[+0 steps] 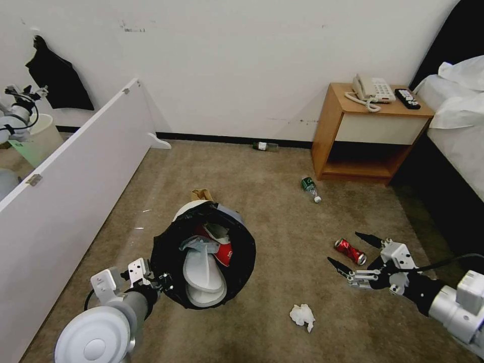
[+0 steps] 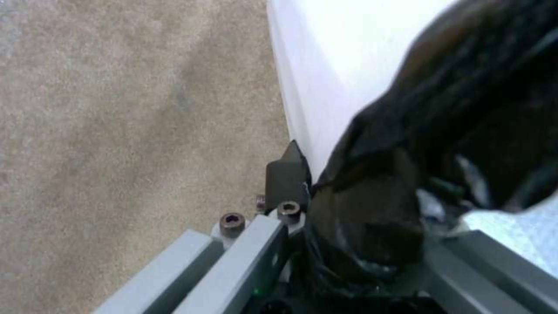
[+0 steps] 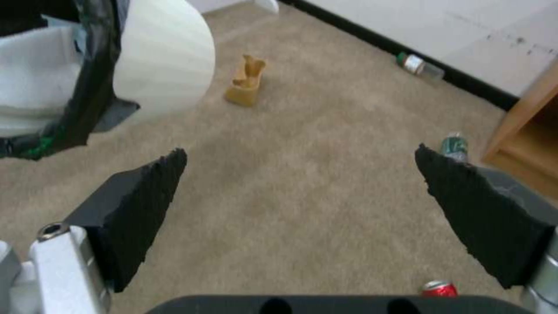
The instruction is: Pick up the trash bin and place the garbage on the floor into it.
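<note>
Your left gripper point(image 1: 160, 281) is clamped on the rim of the small round white plastic trash bin lined with a black bag point(image 1: 204, 254), holding it tilted above the beige-brown short-pile carpet point(image 1: 282, 201). White slippers point(image 1: 202, 275) and a red packet point(image 1: 224, 252) already lie inside.

Your right gripper point(image 1: 349, 250) hangs with its jaws spread wide and empty, well above the carpet where the crushed red drinks can point(image 1: 350, 251) lies.

Risks, as a judgement: the bin leans toward you, so a sharper tilt could spill the slippers; the thin bag could slip in the clamp.

The head view shows a white crumpled tissue point(image 1: 302, 316) near the bin. The right wrist view shows the crumpled brown paper bag point(image 3: 247, 80) plainly, plus two bottles, one green-labelled and one white-labelled. The left wrist view shows the pinch on bag and rim.
</note>
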